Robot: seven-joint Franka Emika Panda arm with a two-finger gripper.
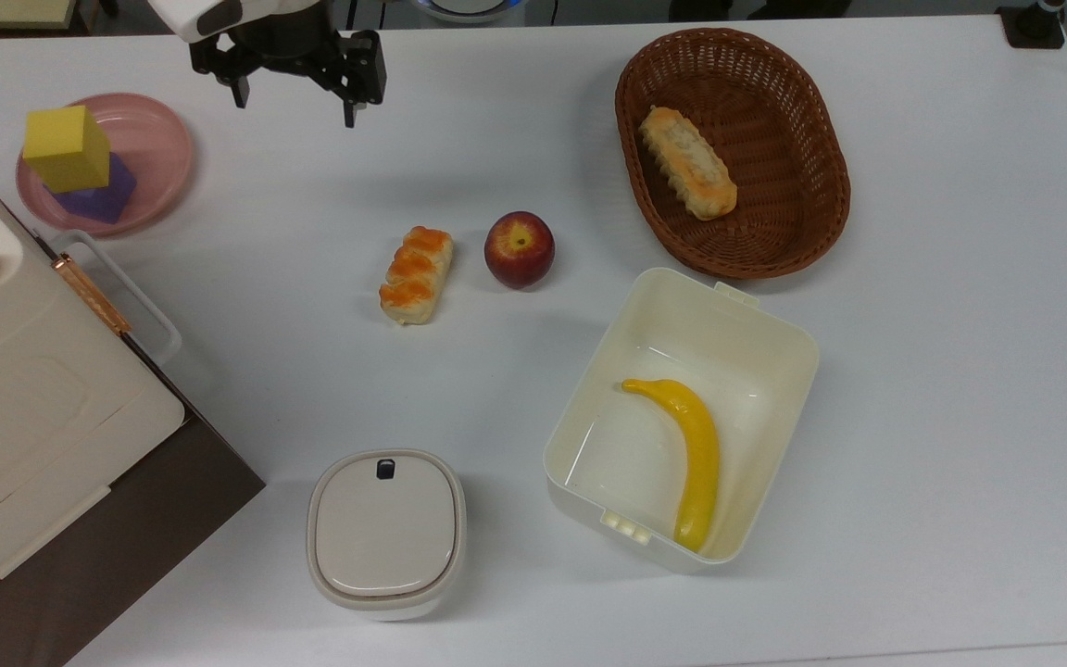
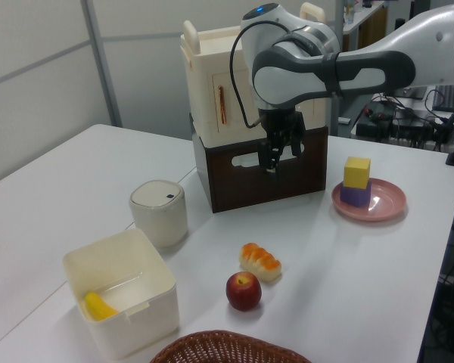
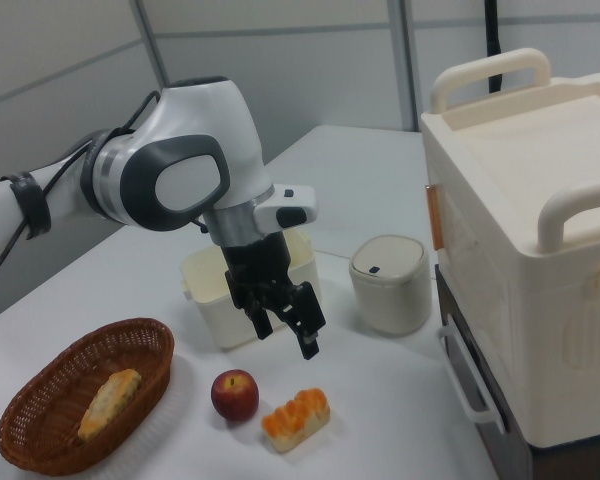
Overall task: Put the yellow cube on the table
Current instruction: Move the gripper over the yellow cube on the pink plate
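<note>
Yellow matte cube (image 1: 66, 146) sits tilted atop purple cube (image 1: 100, 192).

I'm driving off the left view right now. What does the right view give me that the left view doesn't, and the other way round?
The right view alone shows the bread roll lying in the basket, whose rim the left view just catches.

The left view alone shows the yellow cube stacked on the purple cube on the pink plate, and the banana in the open box.

Both show the gripper, open and holding nothing above the table, plus the apple, the glazed pastry and the lidded canister.
</note>
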